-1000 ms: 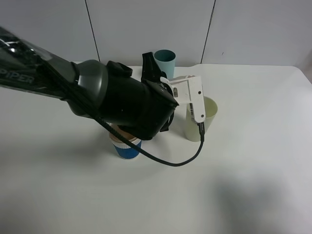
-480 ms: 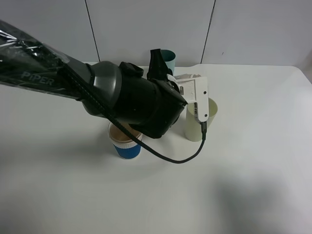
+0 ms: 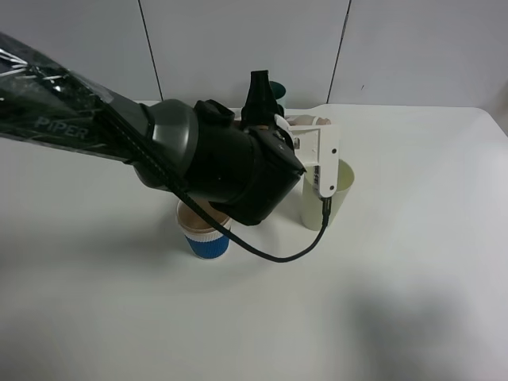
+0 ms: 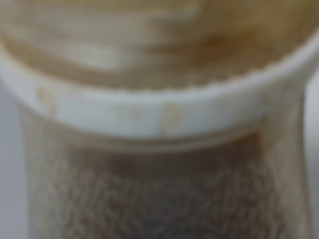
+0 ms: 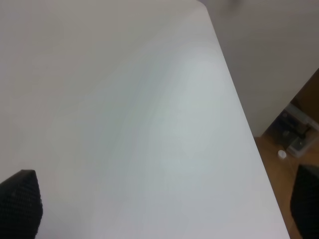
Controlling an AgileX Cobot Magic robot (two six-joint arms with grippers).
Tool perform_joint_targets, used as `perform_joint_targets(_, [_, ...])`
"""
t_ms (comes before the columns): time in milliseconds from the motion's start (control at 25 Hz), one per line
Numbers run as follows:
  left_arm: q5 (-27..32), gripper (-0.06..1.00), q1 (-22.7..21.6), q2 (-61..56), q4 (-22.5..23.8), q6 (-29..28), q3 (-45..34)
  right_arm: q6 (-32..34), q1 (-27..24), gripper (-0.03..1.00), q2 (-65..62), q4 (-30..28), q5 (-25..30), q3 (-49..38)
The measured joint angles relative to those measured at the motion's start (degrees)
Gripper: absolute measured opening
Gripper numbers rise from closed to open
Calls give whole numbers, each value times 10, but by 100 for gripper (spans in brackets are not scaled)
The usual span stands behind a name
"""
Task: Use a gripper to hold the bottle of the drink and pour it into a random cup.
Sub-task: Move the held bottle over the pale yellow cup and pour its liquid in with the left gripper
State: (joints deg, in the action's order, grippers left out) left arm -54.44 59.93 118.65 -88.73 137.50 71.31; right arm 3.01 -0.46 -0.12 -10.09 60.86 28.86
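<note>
My left gripper, on the black arm marked "PIPER", hangs above the table beside the pale yellow-green cup. Its white bracket overlaps the cup's rim. It is shut on the bottle of the drink, whose beige neck, white ring and brown drink fill the blurred left wrist view. In the exterior view the arm hides the bottle except for a beige bit. My right gripper is open and empty over bare table, with only its two black fingertips showing.
A short blue-and-white ribbed cup with a brown inside stands under the left arm. A teal tumbler stands behind it, mostly hidden. The right wrist view shows the table's edge, with floor beyond it.
The left arm has moved toward the back of the table and turned. It now covers more of the teal tumbler and less of the blue ribbed cup. The bracket sits upright by the yellow-green cup.
</note>
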Motion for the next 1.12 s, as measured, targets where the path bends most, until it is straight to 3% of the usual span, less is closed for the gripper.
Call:
perform_joint_targets(640, [-17, 33, 11, 0, 45, 24, 0, 0, 0, 99, 0, 0, 0, 0])
perform_joint_targets(1120, [-28, 33, 11, 0, 50, 30, 0, 0, 0, 99, 0, 0, 0, 0])
